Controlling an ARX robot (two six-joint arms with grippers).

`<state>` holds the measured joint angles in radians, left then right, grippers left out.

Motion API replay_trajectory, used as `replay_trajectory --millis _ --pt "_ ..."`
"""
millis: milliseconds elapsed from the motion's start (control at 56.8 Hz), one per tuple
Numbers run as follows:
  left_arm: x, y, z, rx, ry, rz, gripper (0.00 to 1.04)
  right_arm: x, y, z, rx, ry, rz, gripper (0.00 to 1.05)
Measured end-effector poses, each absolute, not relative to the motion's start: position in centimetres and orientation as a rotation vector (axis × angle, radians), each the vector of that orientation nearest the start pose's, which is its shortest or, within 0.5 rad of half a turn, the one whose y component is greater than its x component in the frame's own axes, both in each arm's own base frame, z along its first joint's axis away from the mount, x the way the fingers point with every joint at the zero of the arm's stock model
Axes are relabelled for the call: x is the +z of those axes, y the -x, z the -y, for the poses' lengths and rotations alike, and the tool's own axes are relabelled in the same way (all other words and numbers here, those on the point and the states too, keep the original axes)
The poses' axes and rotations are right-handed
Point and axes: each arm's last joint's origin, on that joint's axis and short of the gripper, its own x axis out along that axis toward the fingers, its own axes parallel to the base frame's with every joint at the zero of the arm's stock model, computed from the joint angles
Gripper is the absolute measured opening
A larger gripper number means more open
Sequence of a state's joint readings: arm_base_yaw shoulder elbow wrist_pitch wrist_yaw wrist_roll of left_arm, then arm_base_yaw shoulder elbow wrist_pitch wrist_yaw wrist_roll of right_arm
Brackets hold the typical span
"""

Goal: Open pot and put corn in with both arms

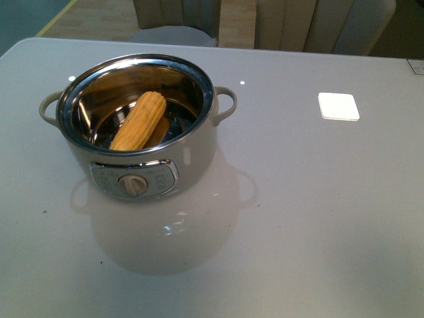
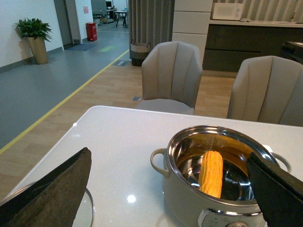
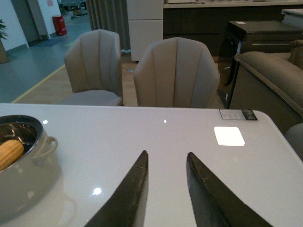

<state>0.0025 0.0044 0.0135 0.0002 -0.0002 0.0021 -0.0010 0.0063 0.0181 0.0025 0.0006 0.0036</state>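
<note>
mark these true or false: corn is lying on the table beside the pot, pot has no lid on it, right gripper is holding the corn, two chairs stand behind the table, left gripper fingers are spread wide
1. Corn lies on the table beside the pot: false. The corn lies inside the pot.
2. The pot has no lid on it: true.
3. Right gripper holds the corn: false. The right gripper is open with nothing between its fingers, above bare table.
4. Two chairs stand behind the table: true. The chairs are beige.
5. Left gripper fingers are spread wide: true. The left gripper is open.

One pot (image 1: 136, 142), one corn (image 1: 139, 121), two chairs (image 2: 173, 75), two grippers (image 3: 165, 189).
</note>
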Motion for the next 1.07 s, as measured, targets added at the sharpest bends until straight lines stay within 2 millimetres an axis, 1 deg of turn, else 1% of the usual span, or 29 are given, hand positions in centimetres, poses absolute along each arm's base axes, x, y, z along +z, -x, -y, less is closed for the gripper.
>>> replay_trajectory --millis 18,106,123,176,194,282,317,387,1074 --pt "16.78 -9.71 -0.02 0.003 -0.002 0.009 0.98 16.93 -9.70 0.01 -0.002 -0.004 0.014 0.51" --pt "16.78 -9.71 -0.02 0.003 -0.002 0.009 0.98 16.93 -9.70 0.01 -0.002 -0.004 0.014 0.66" --pt "16.78 -9.71 -0.02 0.003 -0.002 0.009 0.98 16.93 -9.70 0.01 -0.002 -0.004 0.014 0.68" --pt "16.78 -9.71 -0.02 0.003 -0.002 0.009 0.98 16.93 -9.70 0.01 -0.002 -0.004 0.014 0.79" --pt "16.78 -9.71 -0.02 0.003 -0.002 0.009 0.98 16.94 -9.70 0.01 -0.001 -0.004 0.014 0.80" --pt "16.78 -9.71 -0.02 0.003 -0.002 0.009 0.98 16.93 -9.70 0.01 -0.002 -0.004 0.014 0.95" --pt "16.78 -9.71 -0.02 0.003 -0.002 0.009 0.98 16.94 -9.70 0.01 -0.001 -0.004 0.014 0.97" --pt "16.78 -9.71 -0.02 0.003 -0.002 0.009 0.98 16.93 -9.70 0.01 -0.002 -0.004 0.014 0.96" --pt "16.78 -9.71 -0.02 0.003 -0.002 0.009 0.98 16.93 -9.70 0.01 -0.002 -0.004 0.014 0.96"
